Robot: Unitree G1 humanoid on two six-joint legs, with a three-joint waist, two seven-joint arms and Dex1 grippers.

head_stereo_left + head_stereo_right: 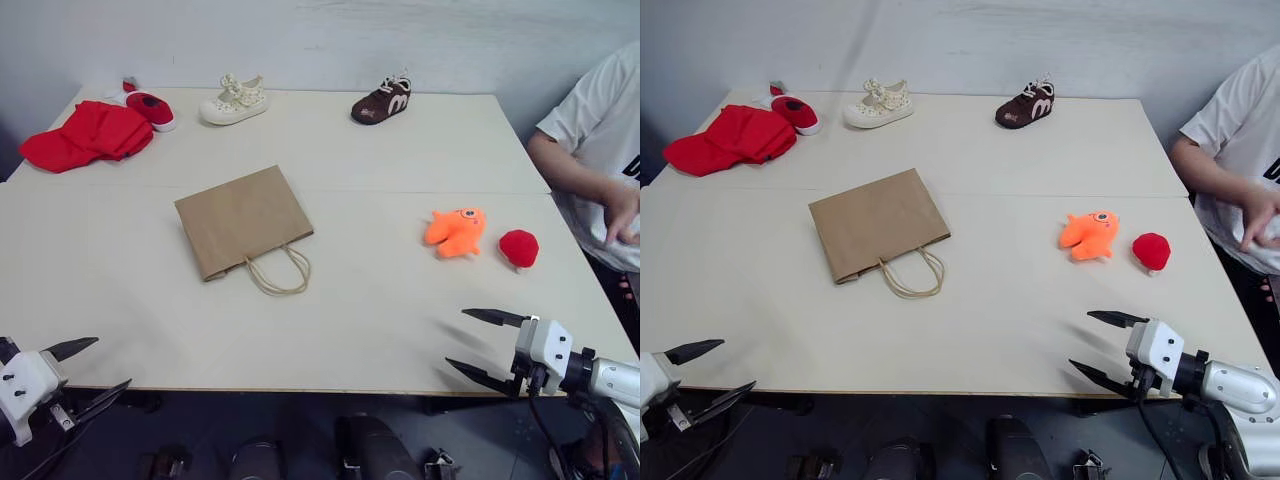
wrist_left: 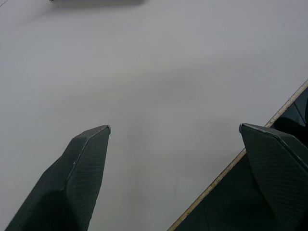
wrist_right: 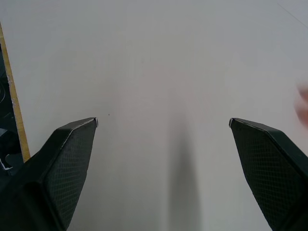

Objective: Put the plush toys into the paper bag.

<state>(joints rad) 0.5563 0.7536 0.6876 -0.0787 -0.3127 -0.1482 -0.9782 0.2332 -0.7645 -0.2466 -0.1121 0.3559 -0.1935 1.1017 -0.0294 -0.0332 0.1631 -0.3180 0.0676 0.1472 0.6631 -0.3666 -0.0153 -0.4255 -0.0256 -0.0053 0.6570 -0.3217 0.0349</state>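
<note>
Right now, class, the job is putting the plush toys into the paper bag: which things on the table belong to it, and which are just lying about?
Belongs to the job:
- orange fish toy
- round red toy
- paper bag, lying flat

Just lying about:
- red cloth heap
- small red shoe
- cream shoe
- brown shoe

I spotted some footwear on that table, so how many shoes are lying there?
3, all along the table's far edge: a small red shoe beside the red cloth heap at the left, a cream shoe next, and a brown shoe further right. None seems hidden.
</note>
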